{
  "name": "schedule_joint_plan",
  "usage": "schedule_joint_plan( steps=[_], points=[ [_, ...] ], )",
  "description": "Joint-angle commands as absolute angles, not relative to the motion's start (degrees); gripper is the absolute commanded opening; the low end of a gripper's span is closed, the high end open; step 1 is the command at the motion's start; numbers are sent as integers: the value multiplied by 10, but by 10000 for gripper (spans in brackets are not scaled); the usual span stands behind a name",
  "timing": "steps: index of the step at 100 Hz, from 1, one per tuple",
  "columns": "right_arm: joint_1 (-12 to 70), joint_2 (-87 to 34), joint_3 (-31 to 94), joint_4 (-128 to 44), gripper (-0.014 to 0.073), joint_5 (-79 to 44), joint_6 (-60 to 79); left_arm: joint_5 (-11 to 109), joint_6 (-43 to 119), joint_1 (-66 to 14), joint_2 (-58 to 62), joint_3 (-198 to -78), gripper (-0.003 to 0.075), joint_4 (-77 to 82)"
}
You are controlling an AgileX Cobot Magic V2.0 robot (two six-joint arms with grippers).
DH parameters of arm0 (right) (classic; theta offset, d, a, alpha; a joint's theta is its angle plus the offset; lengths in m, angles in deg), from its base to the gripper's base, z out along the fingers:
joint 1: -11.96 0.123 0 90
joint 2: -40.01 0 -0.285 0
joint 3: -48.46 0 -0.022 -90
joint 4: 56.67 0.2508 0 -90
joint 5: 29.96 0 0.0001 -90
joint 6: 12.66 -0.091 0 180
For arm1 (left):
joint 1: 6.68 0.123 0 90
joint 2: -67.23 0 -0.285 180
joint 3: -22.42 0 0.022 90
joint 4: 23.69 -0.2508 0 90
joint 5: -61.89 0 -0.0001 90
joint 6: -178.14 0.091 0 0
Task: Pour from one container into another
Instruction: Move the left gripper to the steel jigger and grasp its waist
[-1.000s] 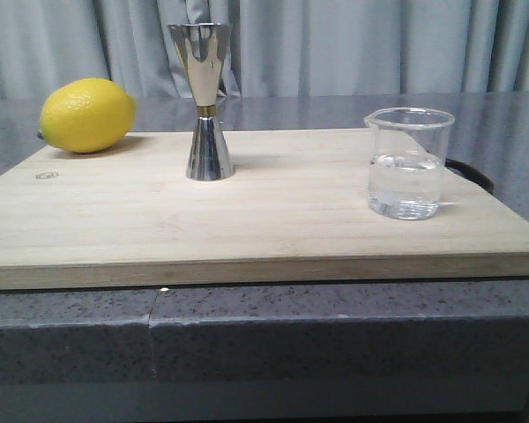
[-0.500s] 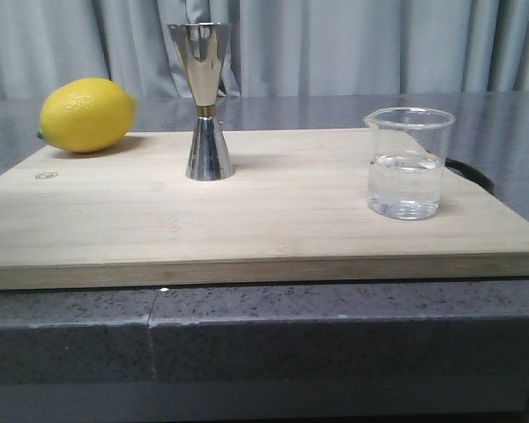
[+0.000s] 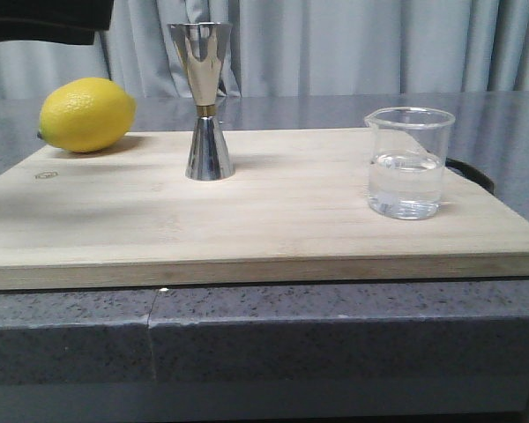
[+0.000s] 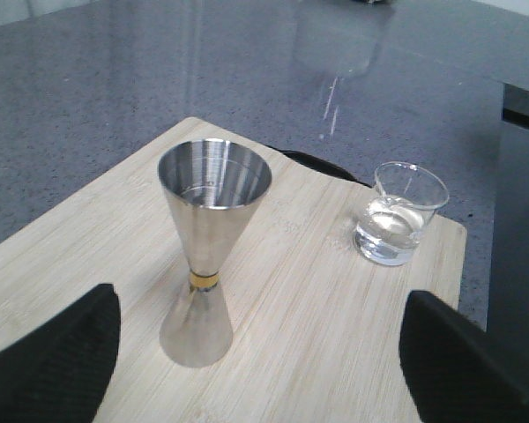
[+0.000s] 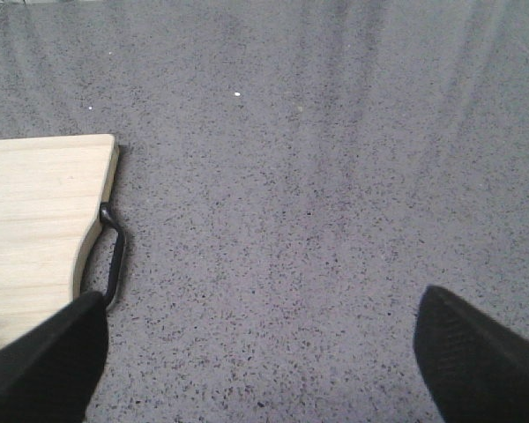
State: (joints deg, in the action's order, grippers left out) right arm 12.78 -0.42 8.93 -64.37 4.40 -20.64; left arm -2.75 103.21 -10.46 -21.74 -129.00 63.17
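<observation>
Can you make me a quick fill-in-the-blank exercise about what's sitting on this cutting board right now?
1. The yellow fruit at the board's far left corner is a ____.
2. The beaker holds clear ____.
3. The jigger stands ____ on the cutting board.
4. In the front view, the jigger stands between the lemon and the ____.

Missing words: lemon; liquid; upright; beaker
</observation>
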Motion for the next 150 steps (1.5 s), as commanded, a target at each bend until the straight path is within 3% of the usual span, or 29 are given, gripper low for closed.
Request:
schedule_joint_plan(
  steps=[1, 40, 81, 88, 107, 120, 131, 150],
  points=[
    [124, -10, 110, -650, 638, -5, -205, -90, 1081, -106, -234, -1307, 596, 706],
    [124, -10, 110, -650, 638, -12, -205, -89, 1241, -186, -331, -1312, 596, 831],
    [124, -10, 110, -650, 638, -14, -205, -76, 1242, -215, -401, -1377, 592, 831],
    [124, -10, 110, -650, 638, -14, -205, -75, 1242, -216, -405, -1380, 559, 831],
    [124, -10, 110, -650, 638, -14, -205, -78, 1242, -216, -407, -1382, 332, 831],
    [124, -10, 110, -650, 638, -14, -205, -78, 1242, -216, -407, -1382, 229, 831],
    [124, -10, 110, -650, 638, -17, -205, -81, 1242, -216, -407, -1382, 188, 831],
    [138, -14, 117, -629, 638, -40, -174, -81, 1242, -216, -407, -1382, 187, 831]
  ],
)
